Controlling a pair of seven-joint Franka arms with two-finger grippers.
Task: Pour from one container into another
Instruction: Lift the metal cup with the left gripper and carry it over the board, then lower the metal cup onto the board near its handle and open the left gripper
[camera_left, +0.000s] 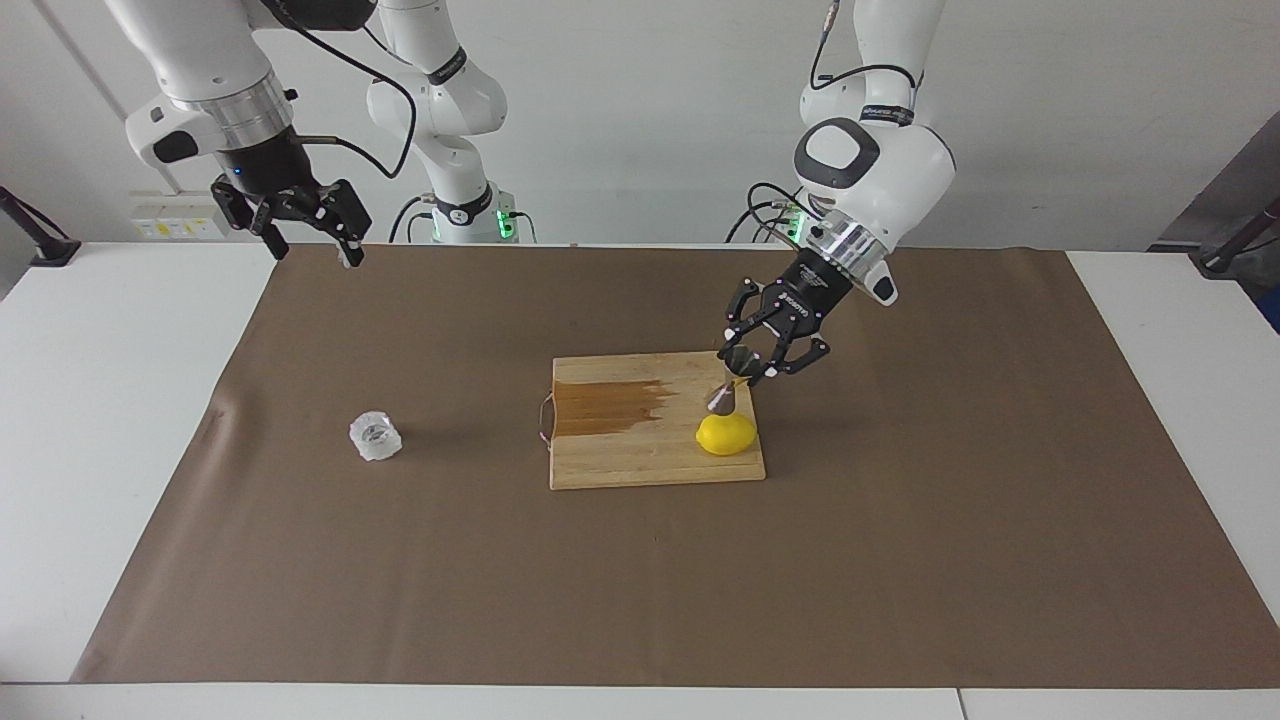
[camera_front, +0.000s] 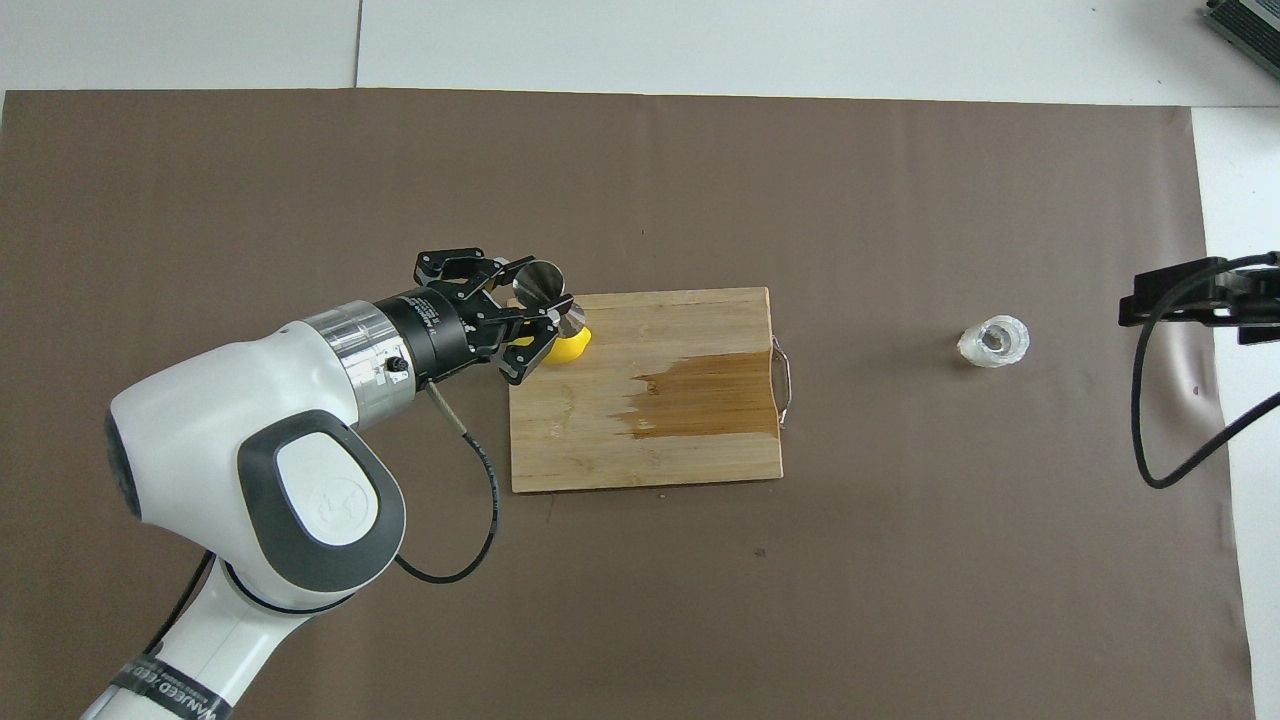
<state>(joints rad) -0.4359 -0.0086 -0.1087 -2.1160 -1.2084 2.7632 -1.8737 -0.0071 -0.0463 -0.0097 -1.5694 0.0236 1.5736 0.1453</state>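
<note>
My left gripper (camera_left: 745, 368) is shut on the waist of the small steel jigger (camera_left: 726, 390), which hangs tilted in the air over the cutting board's corner, just above the lemon (camera_left: 727, 436). From overhead the jigger (camera_front: 545, 288) and left gripper (camera_front: 548, 316) cover part of the lemon (camera_front: 574, 348). The clear faceted cup (camera_left: 375, 436) stands on the brown mat toward the right arm's end, also seen overhead as the cup (camera_front: 993, 342). My right gripper (camera_left: 312, 245) waits open and raised over the mat's edge, apart from the cup.
A wooden cutting board (camera_left: 640, 455) with a dark wet streak and a metal handle lies mid-table on the brown mat (camera_left: 900, 560). Only the tip of the right gripper (camera_front: 1160, 298) and its cable show overhead at the mat's edge.
</note>
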